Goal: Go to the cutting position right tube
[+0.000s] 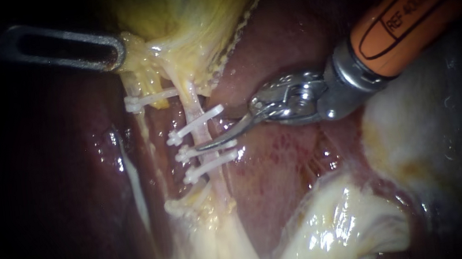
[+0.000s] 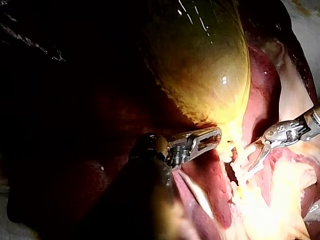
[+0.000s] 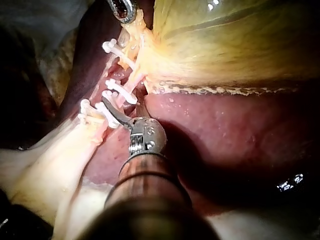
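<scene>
The right tube, stretched below the gallbladder, is judged soft, slick and easily torn (clips crowd it). It is best straddled between clips by the right instrument, whose jaws are parted. The left instrument seems clamped on the gallbladder.

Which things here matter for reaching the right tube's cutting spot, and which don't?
In the job: orange-shafted silver right instrument; pale pink right tube; its three white plastic clips.
Just there: grey slotted left instrument; yellow gallbladder; dark red liver.
</scene>
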You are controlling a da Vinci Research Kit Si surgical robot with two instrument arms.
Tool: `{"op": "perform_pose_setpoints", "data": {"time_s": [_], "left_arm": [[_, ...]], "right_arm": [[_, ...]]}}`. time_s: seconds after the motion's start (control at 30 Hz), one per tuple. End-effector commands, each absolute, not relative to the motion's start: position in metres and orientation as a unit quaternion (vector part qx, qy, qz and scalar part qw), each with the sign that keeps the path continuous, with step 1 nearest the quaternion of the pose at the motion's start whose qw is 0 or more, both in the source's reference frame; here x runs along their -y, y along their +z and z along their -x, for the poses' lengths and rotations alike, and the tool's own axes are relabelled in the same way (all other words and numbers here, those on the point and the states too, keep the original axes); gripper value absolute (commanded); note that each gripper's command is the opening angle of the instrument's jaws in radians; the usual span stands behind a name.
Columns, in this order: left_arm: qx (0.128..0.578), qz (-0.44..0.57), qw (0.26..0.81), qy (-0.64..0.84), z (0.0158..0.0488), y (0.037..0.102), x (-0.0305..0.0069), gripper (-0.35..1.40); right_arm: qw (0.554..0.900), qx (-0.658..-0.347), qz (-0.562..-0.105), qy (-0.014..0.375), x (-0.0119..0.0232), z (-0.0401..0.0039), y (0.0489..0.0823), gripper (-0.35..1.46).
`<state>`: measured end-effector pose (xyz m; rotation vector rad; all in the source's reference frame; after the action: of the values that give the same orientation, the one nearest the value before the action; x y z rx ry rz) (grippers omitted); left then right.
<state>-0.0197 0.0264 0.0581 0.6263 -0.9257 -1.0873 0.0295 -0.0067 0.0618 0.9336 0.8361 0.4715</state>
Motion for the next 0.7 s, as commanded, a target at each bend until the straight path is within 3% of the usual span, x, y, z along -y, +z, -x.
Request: {"op": "perform_pose_setpoints", "data": {"time_s": [0.03, 0.37, 0.7], "left_arm": [[0.417, -0.282, 0.711, -0.49, 0.0196, 0.0581, -0.0264, -0.35], [0.417, -0.282, 0.711, -0.49, 0.0197, 0.0581, -0.0264, -0.35], [0.417, -0.283, 0.711, -0.49, 0.0199, 0.0582, -0.0263, -0.35]], "right_arm": [[0.781, -0.393, -0.436, 0.214, 0.0067, -0.0297, 0.0618, 1.42], [0.736, -0.454, -0.461, 0.197, 0.0068, -0.0324, 0.0626, 1.4], [0.704, -0.5, -0.459, 0.211, 0.0071, -0.0345, 0.0635, 1.43]]}}
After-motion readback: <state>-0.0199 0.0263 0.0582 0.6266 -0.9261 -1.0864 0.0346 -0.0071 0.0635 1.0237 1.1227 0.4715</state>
